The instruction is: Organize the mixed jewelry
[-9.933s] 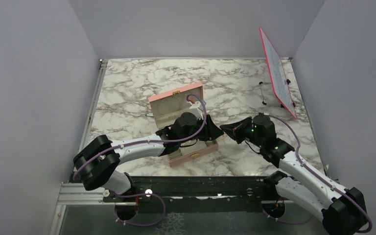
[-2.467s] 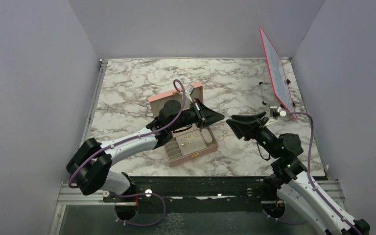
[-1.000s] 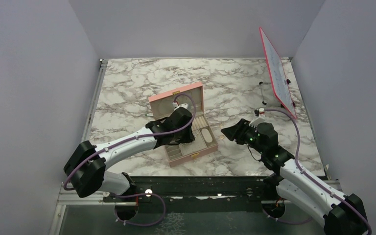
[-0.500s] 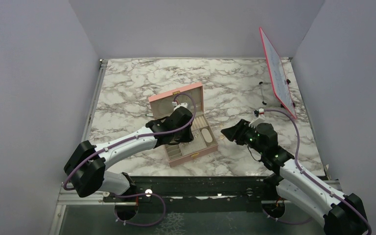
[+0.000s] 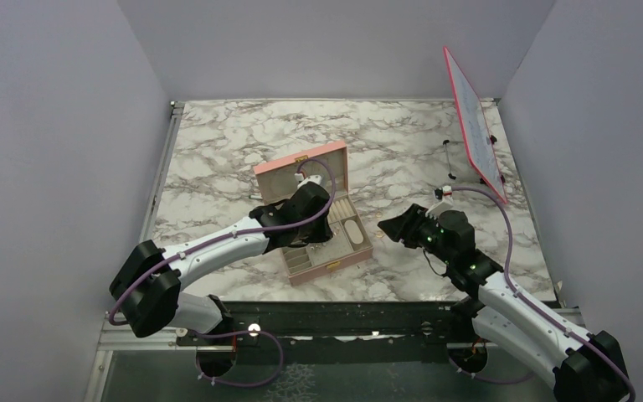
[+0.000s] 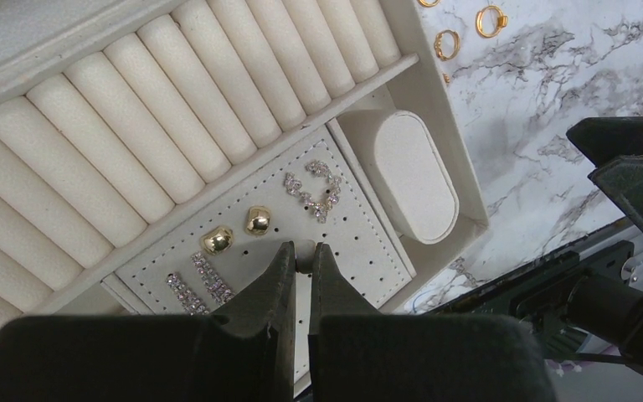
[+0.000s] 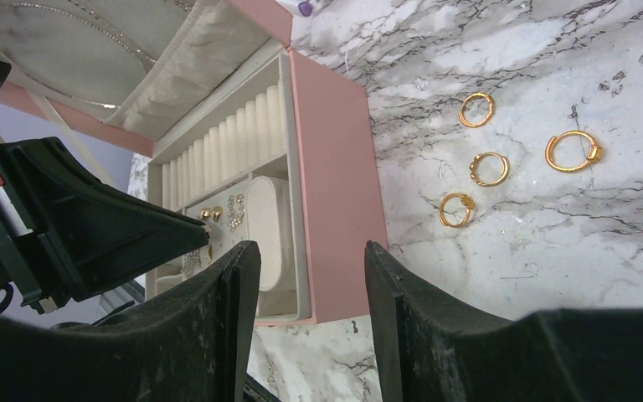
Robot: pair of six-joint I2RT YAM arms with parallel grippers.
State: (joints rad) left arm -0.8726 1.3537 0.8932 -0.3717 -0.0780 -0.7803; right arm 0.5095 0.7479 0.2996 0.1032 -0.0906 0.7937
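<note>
The left end effector [image 6: 301,266], fingers pressed together, hangs over the perforated earring pad [image 6: 360,243] in the pink box [image 7: 335,167]. Its tips are just beside two gold studs [image 6: 218,241] and near sparkly earrings [image 6: 311,188]. Ring rolls [image 6: 176,126] and an oval cushion [image 6: 408,176] fill the other compartments. Four gold rings [image 7: 490,168] lie on the worktop [image 7: 552,251], just outside the box's wall. The right end effector [image 7: 310,260], fingers spread, hovers over the marble beside that wall. Bare marble surrounds the rings.
</note>
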